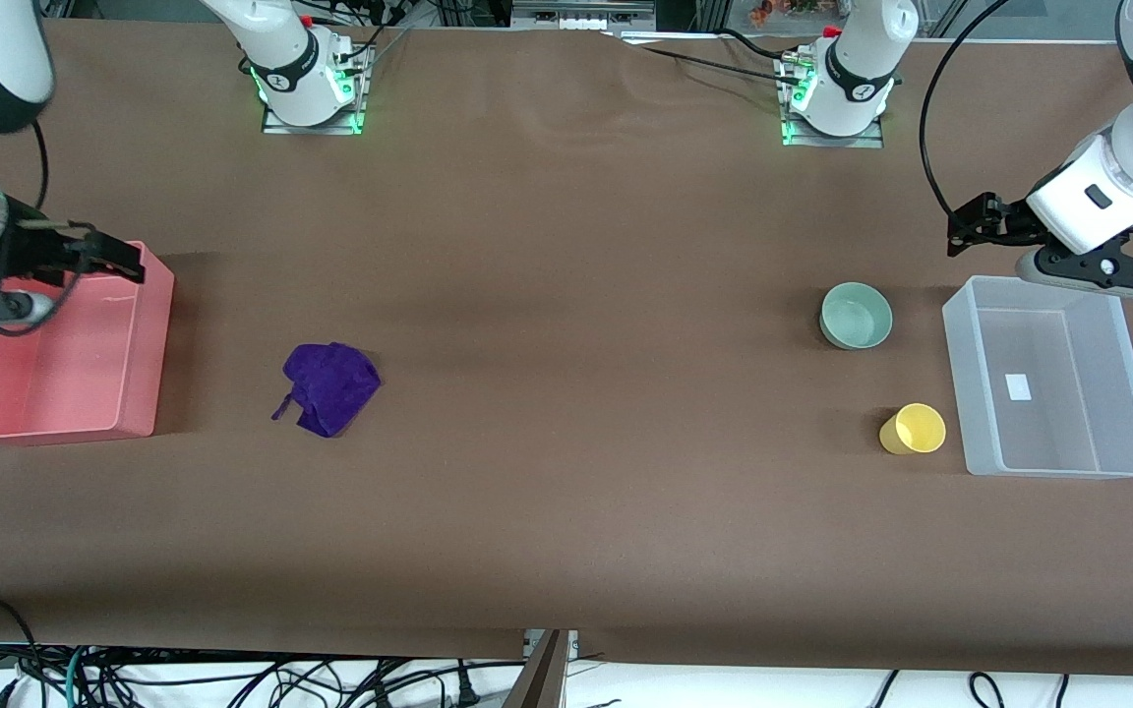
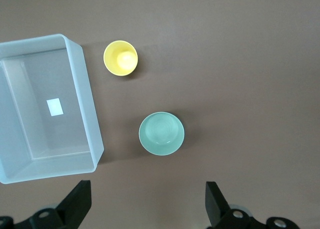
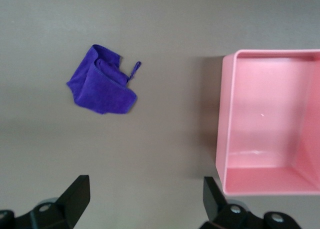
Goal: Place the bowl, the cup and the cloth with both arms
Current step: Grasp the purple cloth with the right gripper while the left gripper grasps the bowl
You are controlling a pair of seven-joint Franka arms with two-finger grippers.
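Observation:
The pale mint-green bowl (image 1: 857,315) stands upright on the brown table beside the clear bin; it also shows in the left wrist view (image 2: 161,134). The yellow cup (image 1: 913,430) stands nearer the front camera than the bowl, and shows in the left wrist view too (image 2: 120,58). The purple cloth (image 1: 330,386) lies crumpled toward the right arm's end, and shows in the right wrist view (image 3: 102,86). My left gripper (image 1: 965,228) (image 2: 148,196) is open and empty, up over the table by the clear bin. My right gripper (image 1: 124,258) (image 3: 145,191) is open and empty over the pink bin's edge.
A clear plastic bin (image 1: 960,393) (image 2: 87,104) stands empty at the left arm's end of the table. A pink bin (image 1: 149,344) (image 3: 222,129) stands empty at the right arm's end. Brown table lies between the cloth and the bowl.

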